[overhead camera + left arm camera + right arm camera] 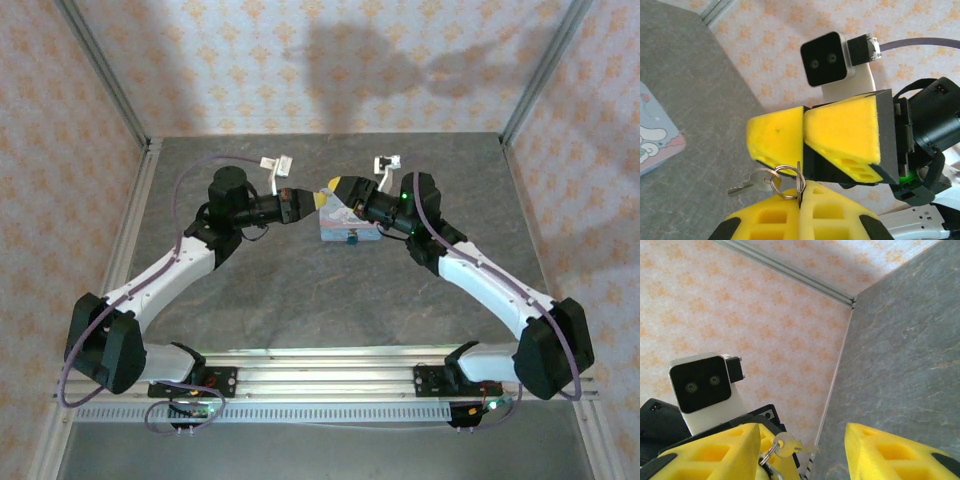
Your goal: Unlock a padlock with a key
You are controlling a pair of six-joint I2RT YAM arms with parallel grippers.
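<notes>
Both arms meet over the padlock (338,225), which hangs on the front of a tin box with nothing gripping it. The left hand (801,197) comes in from the padlock's left, pads pressed together on the key (800,186). The key is held edge-on and upright, raised above the padlock's far side. A key ring (782,176) and a spare silver key (747,184) dangle from it on the padlock's side.

The right hand (802,432) faces it nose to nose from the padlock's right, with a clear gap between its fingers and nothing in them. Its wrist view shows the ring hanging just beside one of its pads. Held high and pinched by so little, the key looks presented for a handover or a regrip, not yet for insertion, as it is well off the padlock. The loose ring could snag, and an unheld padlock may swing once the key pushes on it.
</notes>
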